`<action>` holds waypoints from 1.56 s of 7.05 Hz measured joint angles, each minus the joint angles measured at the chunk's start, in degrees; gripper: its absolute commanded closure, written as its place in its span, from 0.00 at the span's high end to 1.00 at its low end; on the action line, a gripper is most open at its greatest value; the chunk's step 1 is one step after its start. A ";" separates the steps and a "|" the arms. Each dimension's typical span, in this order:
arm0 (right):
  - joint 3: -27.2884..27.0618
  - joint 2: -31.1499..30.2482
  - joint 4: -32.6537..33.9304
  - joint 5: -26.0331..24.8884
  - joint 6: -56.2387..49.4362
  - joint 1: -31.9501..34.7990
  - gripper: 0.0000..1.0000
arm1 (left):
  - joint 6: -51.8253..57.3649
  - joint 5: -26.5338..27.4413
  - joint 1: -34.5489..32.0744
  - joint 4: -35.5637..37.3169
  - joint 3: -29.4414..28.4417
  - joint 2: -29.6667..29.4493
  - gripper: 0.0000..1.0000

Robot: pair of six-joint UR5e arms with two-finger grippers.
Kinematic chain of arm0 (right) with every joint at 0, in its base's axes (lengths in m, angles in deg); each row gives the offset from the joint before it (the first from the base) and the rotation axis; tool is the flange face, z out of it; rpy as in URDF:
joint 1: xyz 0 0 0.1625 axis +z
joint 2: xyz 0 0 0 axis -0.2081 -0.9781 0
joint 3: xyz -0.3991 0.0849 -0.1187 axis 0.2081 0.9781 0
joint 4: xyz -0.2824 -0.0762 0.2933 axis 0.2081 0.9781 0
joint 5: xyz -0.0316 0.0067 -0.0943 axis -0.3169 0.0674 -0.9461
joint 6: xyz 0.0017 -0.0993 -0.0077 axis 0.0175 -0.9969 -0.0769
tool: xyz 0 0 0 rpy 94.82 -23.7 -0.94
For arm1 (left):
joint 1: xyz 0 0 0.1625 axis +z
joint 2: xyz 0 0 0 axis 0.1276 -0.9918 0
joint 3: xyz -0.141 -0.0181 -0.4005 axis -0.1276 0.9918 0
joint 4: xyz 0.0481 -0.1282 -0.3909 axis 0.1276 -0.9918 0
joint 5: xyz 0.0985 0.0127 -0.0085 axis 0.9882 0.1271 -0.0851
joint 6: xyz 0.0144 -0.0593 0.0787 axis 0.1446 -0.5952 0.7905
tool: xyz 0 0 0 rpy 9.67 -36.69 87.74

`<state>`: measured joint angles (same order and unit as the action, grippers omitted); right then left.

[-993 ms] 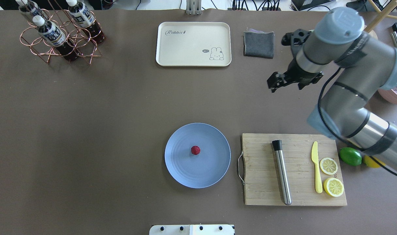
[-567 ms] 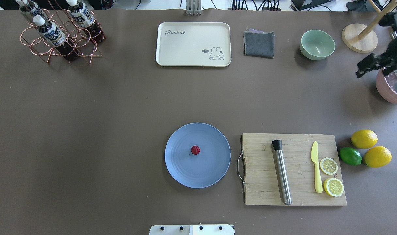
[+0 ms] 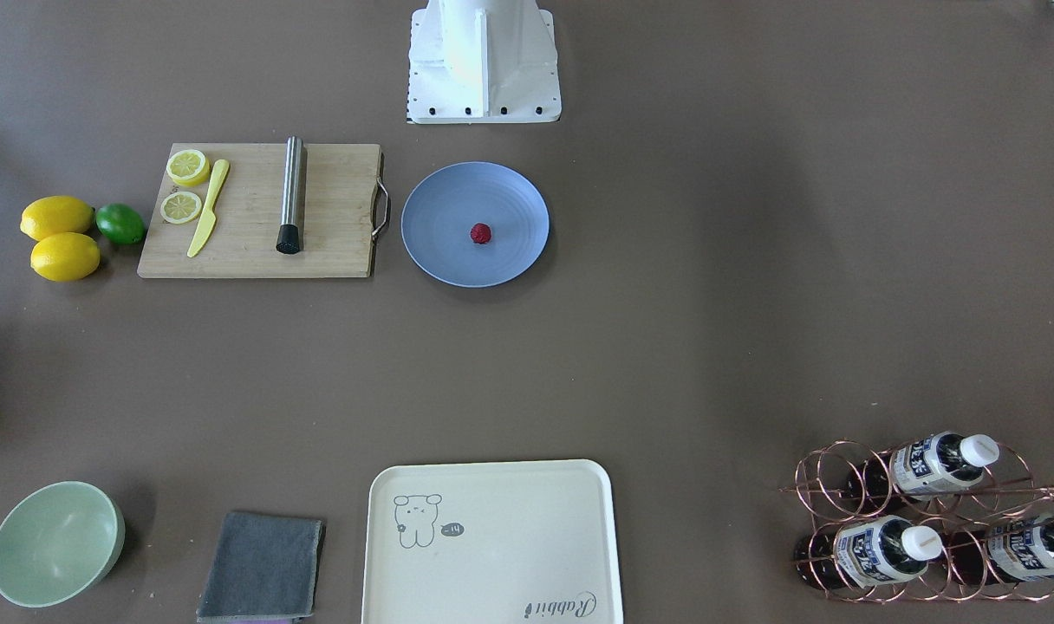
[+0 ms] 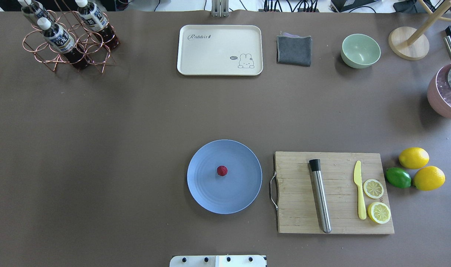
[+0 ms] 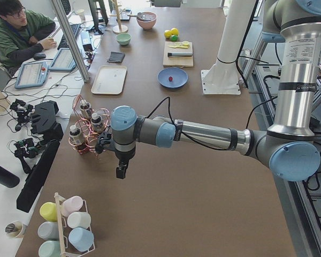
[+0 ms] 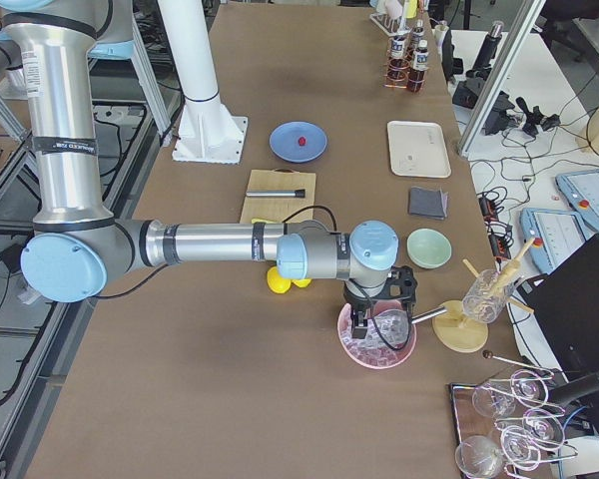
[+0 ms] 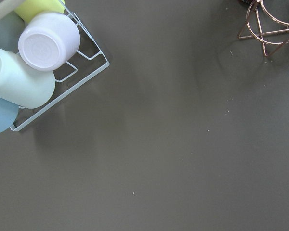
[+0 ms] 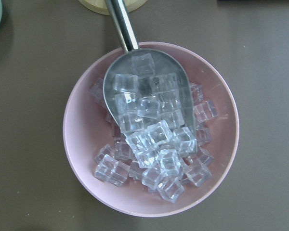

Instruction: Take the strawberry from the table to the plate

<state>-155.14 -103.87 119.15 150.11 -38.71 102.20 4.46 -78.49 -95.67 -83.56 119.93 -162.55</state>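
The small dark red strawberry [image 4: 222, 170] [image 3: 480, 232] lies near the middle of the light-blue plate [image 4: 233, 196] [image 3: 440, 251] on the grey-brown table [image 4: 136, 148]. No arm shows in the overhead or front-facing views. In the exterior left view my left gripper [image 5: 120, 171] hangs over the table's near end, by the bottle rack, far from the plate. In the exterior right view my right gripper [image 6: 362, 324] hovers over a pink bowl of ice [image 6: 377, 339] [image 8: 86, 144]. Whether either gripper is open or shut I cannot tell.
A wooden cutting board [image 4: 299, 207] with a steel rod, yellow knife and lemon slices lies right of the plate, with lemons [image 4: 414, 157] and a lime beyond. A cream tray [image 4: 210, 55], grey cloth, green bowl [image 4: 360, 50] and bottle rack [image 4: 68, 39] line the far edge. A cup rack [image 7: 38, 72] is under the left wrist. A person [image 5: 16, 32] sits at a desk.
My right arm has swung away to the right and left the overhead view, uncovering the green bowl and lemons. The strawberry has stayed on the plate.
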 measured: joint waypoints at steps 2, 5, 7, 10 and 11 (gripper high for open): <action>0.16 -1.58 0.13 0.31 -1.77 2.51 1.00 | -0.01 -0.16 0.01 -0.31 -0.86 -0.07 0.98; 0.23 -2.05 0.01 0.43 -2.47 3.70 1.00 | -0.01 -0.06 0.06 -0.48 -1.12 -0.16 0.98; 0.12 -1.95 -0.07 0.46 -2.44 3.75 1.00 | -0.07 -0.16 0.06 -0.40 -1.01 -0.15 0.98; -0.15 -1.84 -0.01 0.50 -2.39 3.76 1.00 | -0.10 -0.01 0.05 -0.32 -1.16 -0.12 0.98; -0.16 -1.85 -0.02 0.75 -2.38 3.76 1.00 | -0.10 0.02 0.04 -0.33 -1.20 -0.11 0.98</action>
<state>-155.29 -105.72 119.13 150.86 -41.09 105.96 4.36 -78.47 -95.63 -83.89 118.73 -162.66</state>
